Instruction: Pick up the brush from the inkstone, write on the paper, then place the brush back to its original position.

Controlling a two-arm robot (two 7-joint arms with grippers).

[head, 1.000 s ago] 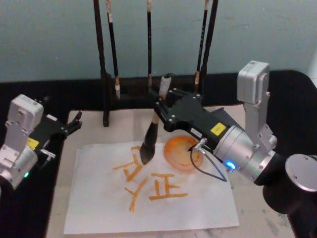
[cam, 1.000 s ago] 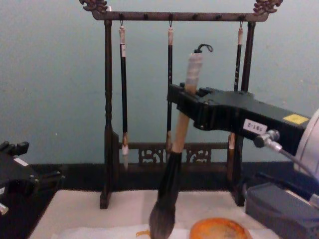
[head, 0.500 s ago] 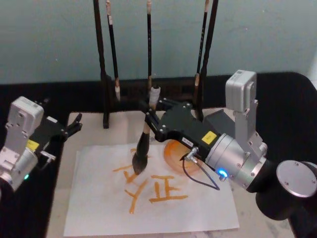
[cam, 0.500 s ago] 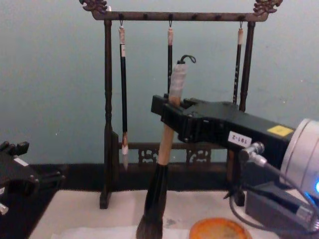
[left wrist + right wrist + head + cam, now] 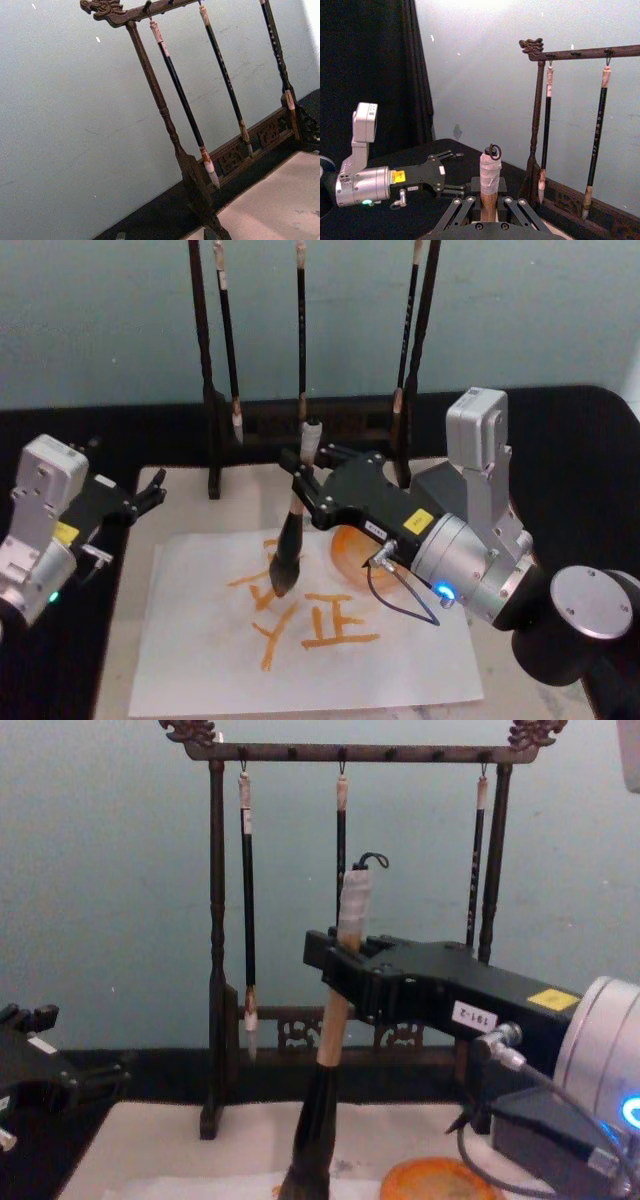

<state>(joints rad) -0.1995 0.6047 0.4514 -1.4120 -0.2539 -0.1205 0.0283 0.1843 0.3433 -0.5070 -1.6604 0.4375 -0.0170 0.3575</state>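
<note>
Over the paper (image 5: 400, 660), right hand (image 5: 298, 480) around tilted brush (image 5: 285, 560).

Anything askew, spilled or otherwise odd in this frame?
Nothing stands out. The right tool holds the brush tilted, bristles on the paper among tidy orange strokes; no ink is spilled. The left tool sits open, off to the left.

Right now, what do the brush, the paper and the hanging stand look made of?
The brush: pale handle, likely wood; black lower section; grey-black hair tip. The paper: thin matte white sheet bearing orange strokes. The stand: dark turned posts, carved ends, probably varnished wood.
</note>
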